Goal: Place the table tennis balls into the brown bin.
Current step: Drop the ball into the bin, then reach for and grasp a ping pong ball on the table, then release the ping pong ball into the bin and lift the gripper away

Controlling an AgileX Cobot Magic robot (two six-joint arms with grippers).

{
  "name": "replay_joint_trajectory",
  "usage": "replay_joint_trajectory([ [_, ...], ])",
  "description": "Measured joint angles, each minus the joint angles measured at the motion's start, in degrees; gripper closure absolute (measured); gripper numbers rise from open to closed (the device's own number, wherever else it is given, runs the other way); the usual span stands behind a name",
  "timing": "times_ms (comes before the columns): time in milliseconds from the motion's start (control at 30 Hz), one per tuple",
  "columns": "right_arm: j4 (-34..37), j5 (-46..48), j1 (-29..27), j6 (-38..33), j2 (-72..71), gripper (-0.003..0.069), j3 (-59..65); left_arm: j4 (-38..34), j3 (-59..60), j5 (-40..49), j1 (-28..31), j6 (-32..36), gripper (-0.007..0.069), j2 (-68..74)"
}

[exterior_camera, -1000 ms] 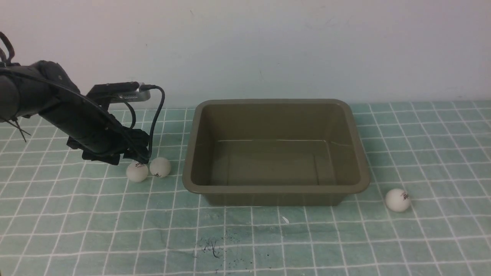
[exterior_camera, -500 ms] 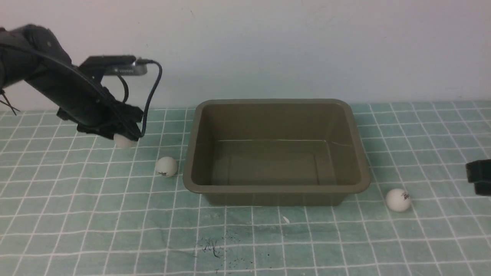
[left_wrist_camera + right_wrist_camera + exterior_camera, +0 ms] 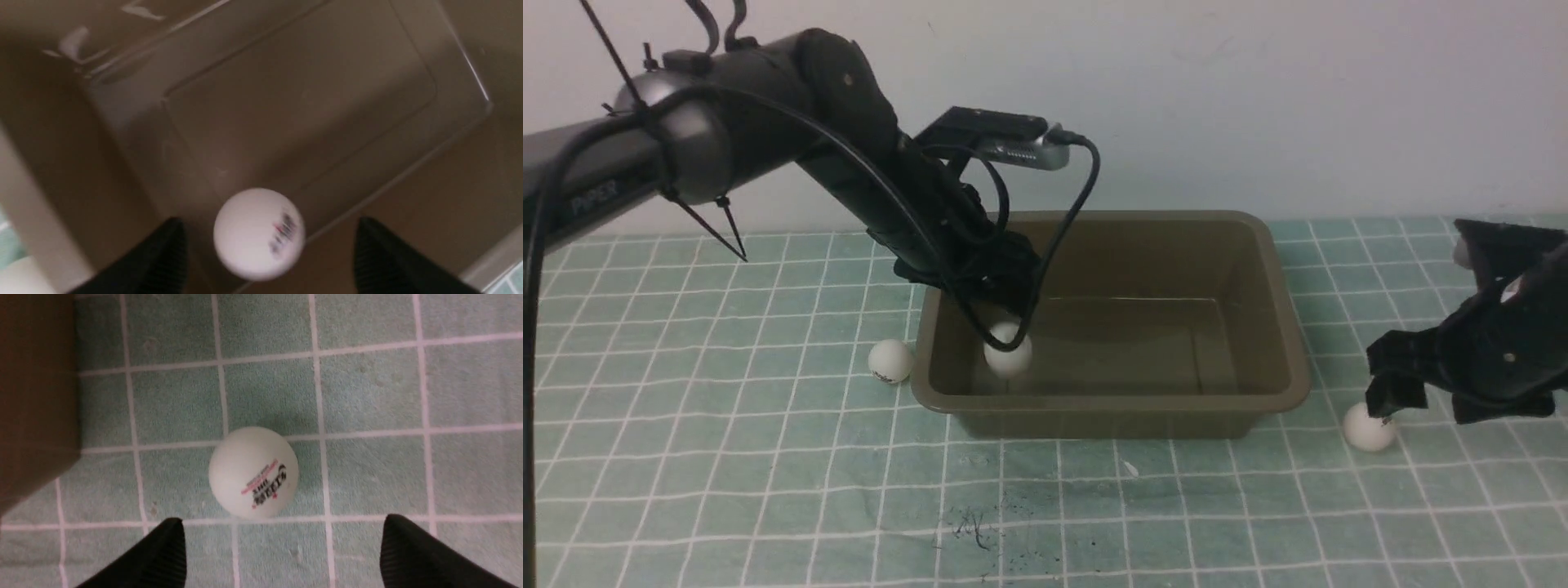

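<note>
The brown bin (image 3: 1111, 402) stands mid-table on the checked cloth. My left gripper (image 3: 995, 309) hangs open over the bin's left end. One table tennis ball (image 3: 1008, 349) is loose below its fingers, inside the bin. In the left wrist view that ball (image 3: 258, 234) is blurred between the spread fingers, touching neither, above the bin floor (image 3: 306, 102). A second ball (image 3: 890, 361) lies on the cloth by the bin's left wall. The third ball (image 3: 1369, 427) lies right of the bin, under my open right gripper (image 3: 1392, 394). It (image 3: 253, 472) sits just ahead of the gripper (image 3: 284, 520).
The green checked cloth (image 3: 727, 457) covers the table, with dark scuff marks (image 3: 972, 523) near the front. A pale wall runs close behind the bin. The bin's corner (image 3: 36, 396) shows beside the right ball in the right wrist view.
My left arm lifted a ball from the cloth, carried it right over the bin and opened; the ball is now loose inside. My right arm came in over the right ball.
</note>
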Motion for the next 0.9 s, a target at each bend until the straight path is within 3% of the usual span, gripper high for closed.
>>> replay_joint_trajectory([
  [100,2.3,-1.3,0.0,-1.6,4.6,0.0062,-1.5,1.5,-1.7,0.4,0.6,-1.9,0.0016,0.1],
  [200,2.7,-2.2,0.0,-2.1,8.5,0.0088,-2.8,4.5,-4.5,3.2,2.8,-5.3,0.0045,-0.2],
  [233,2.7,-2.6,0.0,-2.3,9.7,0.0115,-3.2,6.1,-5.6,4.8,4.0,-6.7,0.0087,-0.7],
  [367,2.5,-2.1,0.0,-4.0,11.8,0.0319,-5.1,11.8,-8.5,11.3,10.6,-9.9,0.0419,-2.7],
  [433,2.2,0.5,0.0,-4.7,11.1,0.0301,-6.6,12.8,-8.5,14.8,14.7,-9.9,0.0563,-3.3],
  [500,2.3,3.7,0.0,-4.5,8.7,0.0301,-8.2,12.9,-7.6,16.3,17.5,-9.4,0.0603,-3.4],
  [700,7.8,7.7,1.7,-4.0,-2.7,0.0301,-13.9,7.8,0.2,15.6,19.9,-2.5,0.0618,-3.0],
  [833,9.8,4.6,7.1,-9.3,-3.8,0.0302,-17.0,2.6,2.0,11.4,17.7,3.1,0.0526,-0.9],
  [900,10.7,3.8,9.8,-10.7,-2.2,0.03,-18.5,1.7,2.2,9.0,16.2,3.8,0.0442,0.7],
])
